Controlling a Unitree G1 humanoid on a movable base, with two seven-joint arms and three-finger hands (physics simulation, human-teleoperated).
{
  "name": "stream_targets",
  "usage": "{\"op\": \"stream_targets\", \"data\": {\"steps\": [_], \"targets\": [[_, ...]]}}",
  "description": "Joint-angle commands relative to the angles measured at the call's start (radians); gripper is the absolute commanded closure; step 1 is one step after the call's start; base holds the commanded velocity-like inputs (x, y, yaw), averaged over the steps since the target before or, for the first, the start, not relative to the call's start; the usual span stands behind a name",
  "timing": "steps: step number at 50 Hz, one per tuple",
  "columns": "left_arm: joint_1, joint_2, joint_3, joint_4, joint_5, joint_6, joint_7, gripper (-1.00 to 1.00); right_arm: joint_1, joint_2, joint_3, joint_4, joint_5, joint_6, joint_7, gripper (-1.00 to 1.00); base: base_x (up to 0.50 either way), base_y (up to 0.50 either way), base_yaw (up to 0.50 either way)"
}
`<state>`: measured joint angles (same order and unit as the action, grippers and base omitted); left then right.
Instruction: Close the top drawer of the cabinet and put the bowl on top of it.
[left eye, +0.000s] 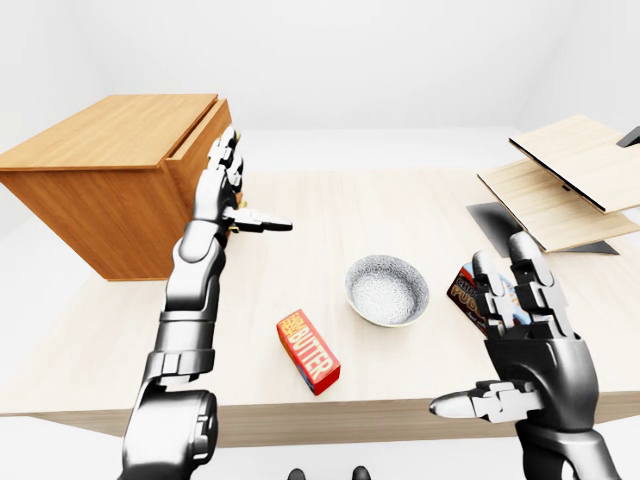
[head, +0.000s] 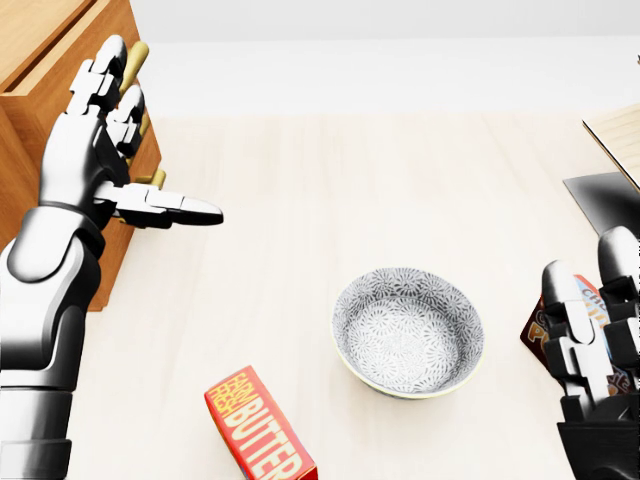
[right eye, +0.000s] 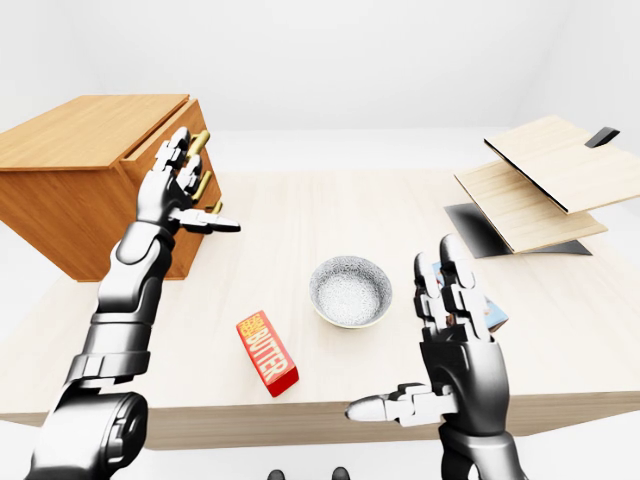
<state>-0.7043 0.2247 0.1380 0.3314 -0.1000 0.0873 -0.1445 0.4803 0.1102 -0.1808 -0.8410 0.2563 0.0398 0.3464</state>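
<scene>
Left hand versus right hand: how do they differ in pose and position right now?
The left hand is raised against the cabinet's drawer fronts, by the brass handles; the right hand hangs low at the table's near edge, beside a snack packet, touching nothing. The left arm is stretched out; the right is drawn in close. Both are open, fingers up, thumbs pointing sideways, and neither holds the bowl.

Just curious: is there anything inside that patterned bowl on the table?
Nothing shows inside the bowl: only its speckled inner surface. The table directly beneath it is covered by the bowl itself.
</scene>
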Motion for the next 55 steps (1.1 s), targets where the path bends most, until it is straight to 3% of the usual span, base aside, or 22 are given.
{"op": "stream_targets", "data": {"steps": [1, 20, 55], "targets": [[-0.033, 0.040, 0.024, 0.158, -0.029, 0.000, -0.001, -1.00, 0.000, -0.006, 0.011, 0.008, -0.004, -0.003, 0.001, -1.00, 0.00, 0.00, 0.00], [-0.055, 0.077, 0.038, 0.188, -0.077, 0.000, 0.008, -1.00, -0.001, -0.021, 0.037, 0.028, -0.016, -0.014, 0.003, -1.00, 0.00, 0.00, 0.00], [-0.141, 0.124, 0.045, 0.424, -0.079, 0.000, 0.013, -1.00, 0.009, -0.025, 0.048, 0.029, -0.017, -0.034, -0.024, -1.00, 0.00, 0.00, 0.00]]}}
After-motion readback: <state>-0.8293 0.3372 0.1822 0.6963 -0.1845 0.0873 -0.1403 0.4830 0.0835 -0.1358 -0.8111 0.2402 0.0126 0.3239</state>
